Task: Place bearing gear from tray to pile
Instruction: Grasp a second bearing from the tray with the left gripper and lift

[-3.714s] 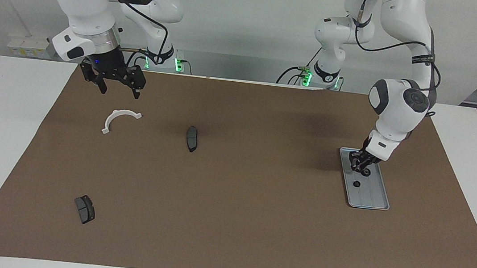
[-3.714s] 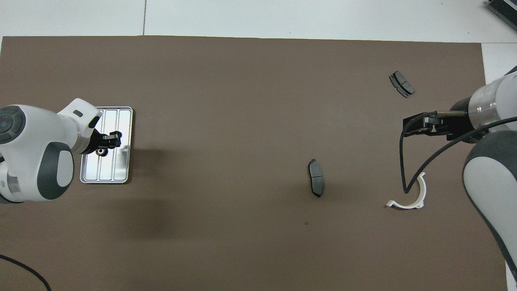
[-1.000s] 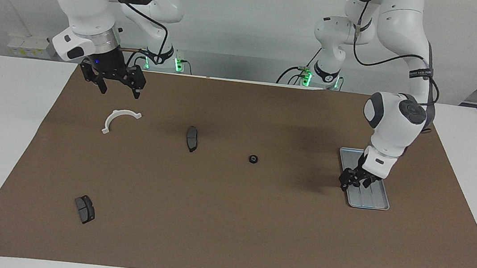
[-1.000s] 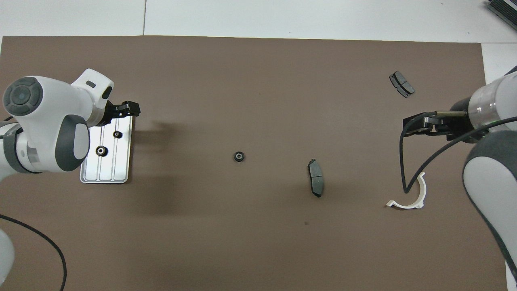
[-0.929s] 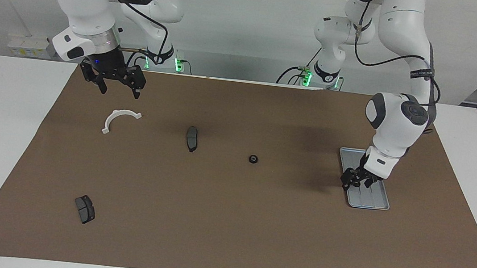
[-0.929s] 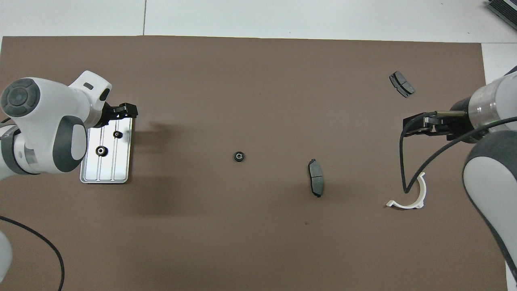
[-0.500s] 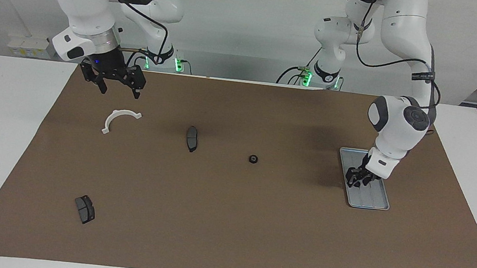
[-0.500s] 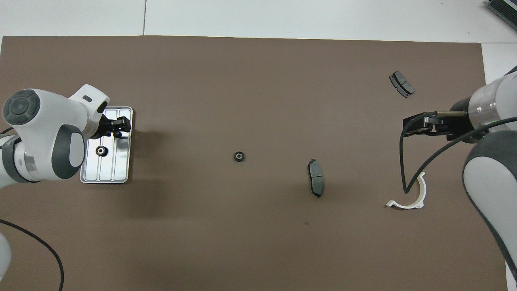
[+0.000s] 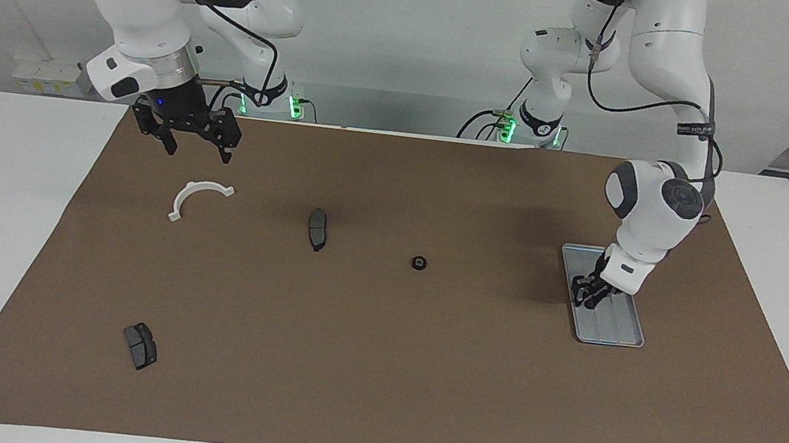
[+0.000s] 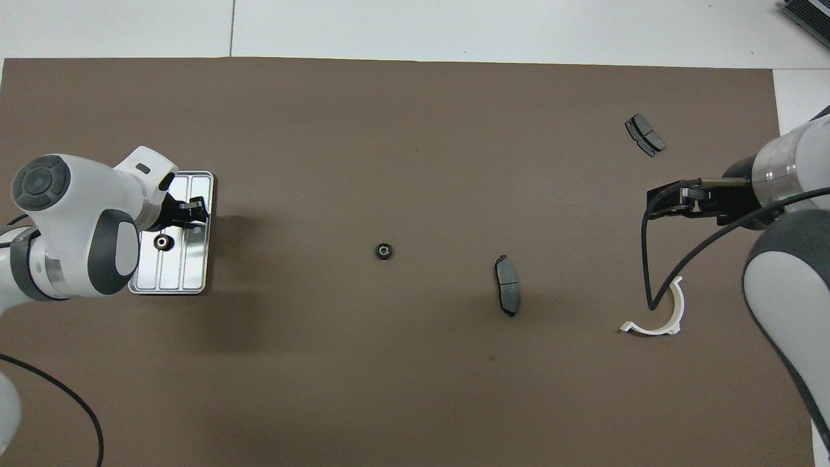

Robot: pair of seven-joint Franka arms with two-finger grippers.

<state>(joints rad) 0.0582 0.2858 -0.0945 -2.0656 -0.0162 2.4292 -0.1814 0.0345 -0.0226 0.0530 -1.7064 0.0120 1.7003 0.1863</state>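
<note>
A brown mat point(image 9: 378, 368) covers most of a white table point(image 9: 2, 206). Along the table's edge by the arm bases, green lights point(image 9: 293, 104) glow, and black cables point(image 9: 476, 123) run there. At the right arm's end, a pale box-like block point(image 9: 47, 76) sits against the wall

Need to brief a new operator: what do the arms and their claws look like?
Both arms have glossy white shells with dark grey joint caps and a black cable running along them. Left claw and right claw are black; the right wrist has a silver ring.
</note>
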